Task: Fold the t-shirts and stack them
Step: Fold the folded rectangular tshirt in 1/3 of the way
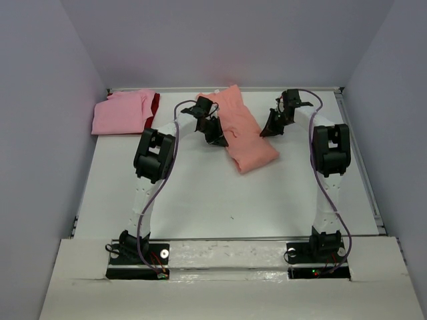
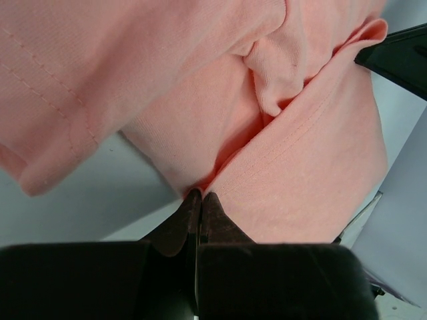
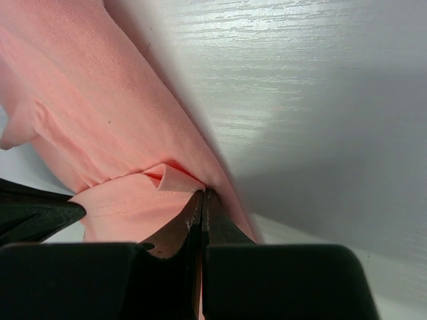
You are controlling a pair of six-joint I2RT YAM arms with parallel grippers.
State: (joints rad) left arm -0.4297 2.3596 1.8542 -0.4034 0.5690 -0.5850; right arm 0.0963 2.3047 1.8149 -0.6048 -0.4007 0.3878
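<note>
The salmon-orange t-shirt [image 1: 241, 130] lies as a long folded strip slanting across the middle of the table. At the strip's left edge my left gripper [image 1: 215, 133] is shut, pinching a fold of it [image 2: 200, 197]. Across from it, my right gripper [image 1: 267, 128] is shut on the shirt's right edge, with a small flap of cloth at its tips [image 3: 202, 195]. The lighter pink t-shirt [image 1: 120, 112] lies folded at the back left. A dark red t-shirt [image 1: 155, 103] shows from under its right side.
The white table [image 1: 220, 200] is walled by grey panels at the back and both sides. A metal rail [image 1: 363, 167] runs along the right edge. Both arm bases [image 1: 140, 257] sit at the near edge.
</note>
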